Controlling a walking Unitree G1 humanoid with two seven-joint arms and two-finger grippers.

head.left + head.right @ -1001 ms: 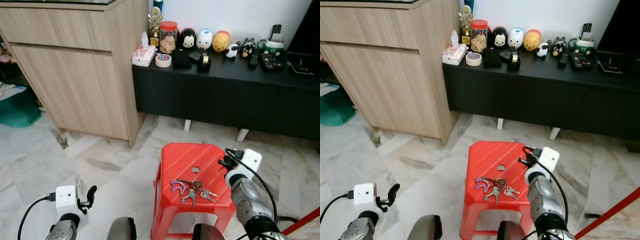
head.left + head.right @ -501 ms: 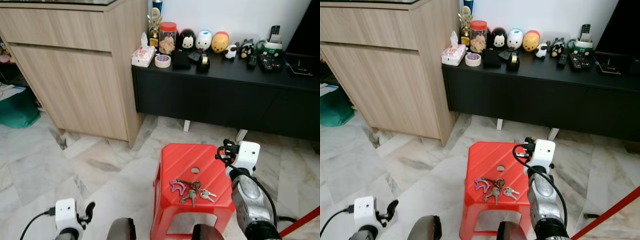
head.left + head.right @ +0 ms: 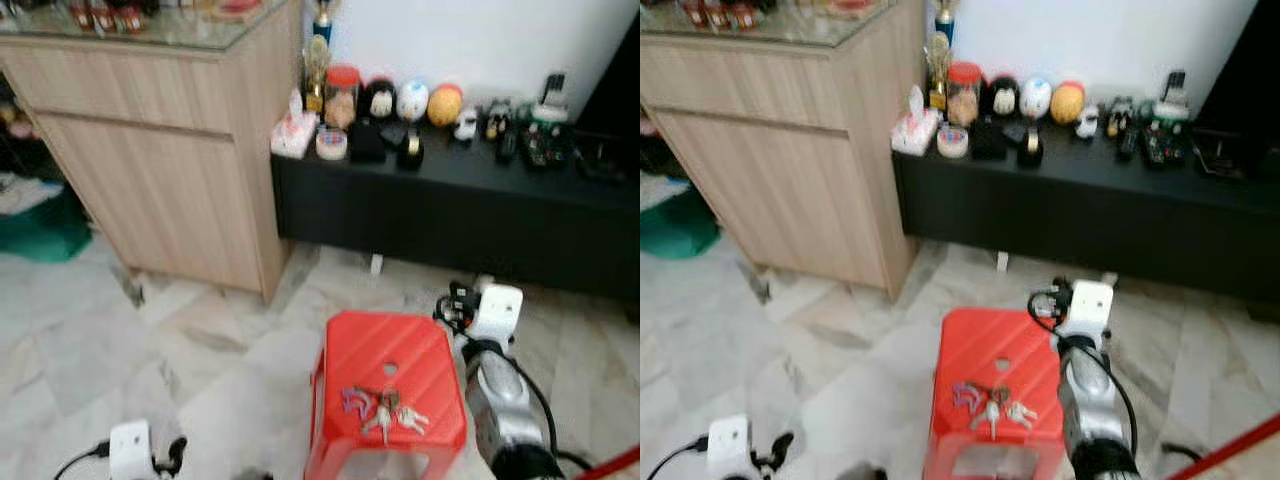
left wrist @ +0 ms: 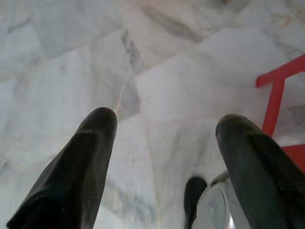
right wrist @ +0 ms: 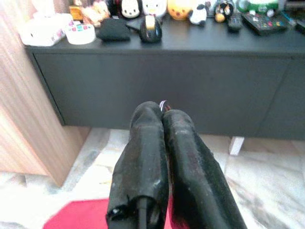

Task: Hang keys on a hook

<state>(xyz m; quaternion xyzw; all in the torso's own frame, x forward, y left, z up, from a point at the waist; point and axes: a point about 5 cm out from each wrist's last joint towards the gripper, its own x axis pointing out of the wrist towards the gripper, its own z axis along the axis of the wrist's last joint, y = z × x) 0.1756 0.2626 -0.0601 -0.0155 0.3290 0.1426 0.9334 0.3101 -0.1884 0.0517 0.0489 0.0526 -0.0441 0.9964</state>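
Hovering past the red stool (image 3: pixel 390 385), the clenched, empty right gripper (image 5: pixel 162 119) is risking a missed grasp on the keys (image 3: pixel 385 410); the left gripper (image 4: pixel 167 143) is hanging released.

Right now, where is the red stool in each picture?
Left eye view: red stool low in the middle, keys on top.
Right eye view: low in the middle too.
Left wrist view: a red leg past the open left end effector.
Right wrist view: a red corner beneath the shut right end effector.
Shared landmark: the marble floor around the stool.
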